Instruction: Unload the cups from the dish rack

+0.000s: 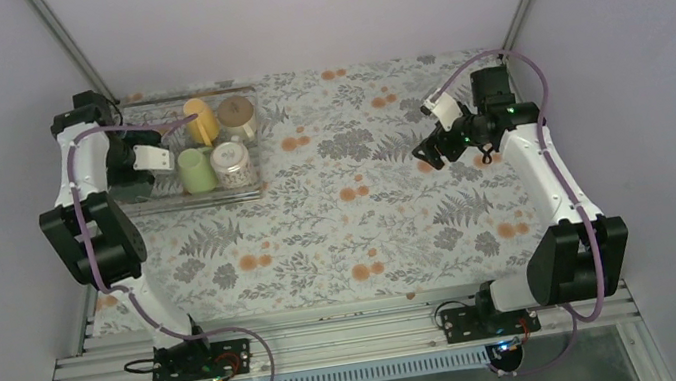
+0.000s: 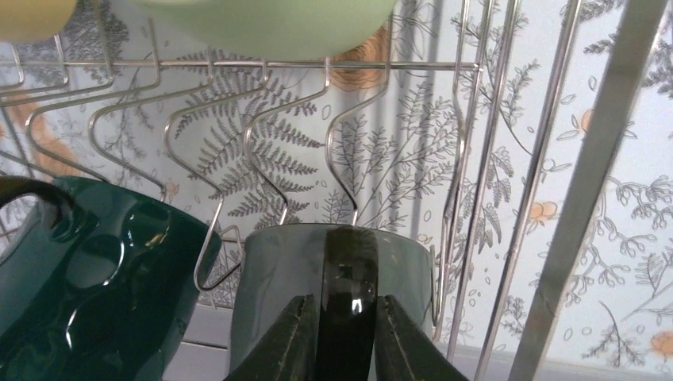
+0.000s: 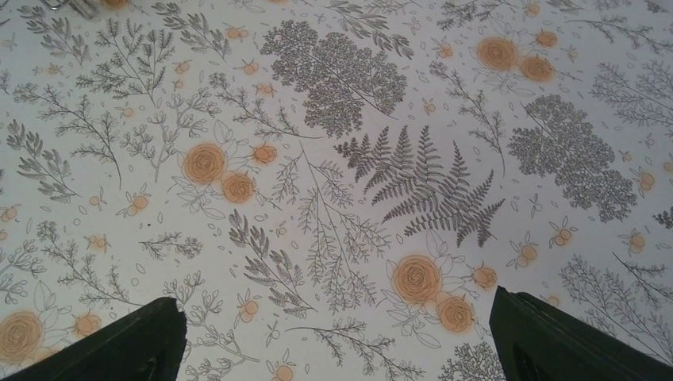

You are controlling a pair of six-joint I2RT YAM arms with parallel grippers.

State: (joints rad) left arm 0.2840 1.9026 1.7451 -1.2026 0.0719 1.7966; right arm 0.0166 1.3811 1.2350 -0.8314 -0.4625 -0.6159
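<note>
The dish rack [image 1: 204,200] stands at the table's far left and holds a yellow cup [image 1: 200,118], a cream cup [image 1: 236,115], a pale green cup [image 1: 195,169] and a patterned cup [image 1: 233,164]. My left gripper [image 1: 132,181] reaches into the rack's left end. In the left wrist view the left gripper [image 2: 347,300] is shut on the dark glossy handle of a grey-green cup [image 2: 270,278]. A dark green cup [image 2: 87,270] sits just left of it among the rack wires [image 2: 262,63]. My right gripper [image 3: 335,302] hangs open above the cloth with nothing in it.
A floral tablecloth [image 1: 348,219] covers the table. The pale green cup [image 2: 270,24] and the yellow cup [image 2: 32,8] lie beyond the wire prongs. Grey walls close in at left, right and back. The right gripper [image 1: 427,149] hovers right of centre.
</note>
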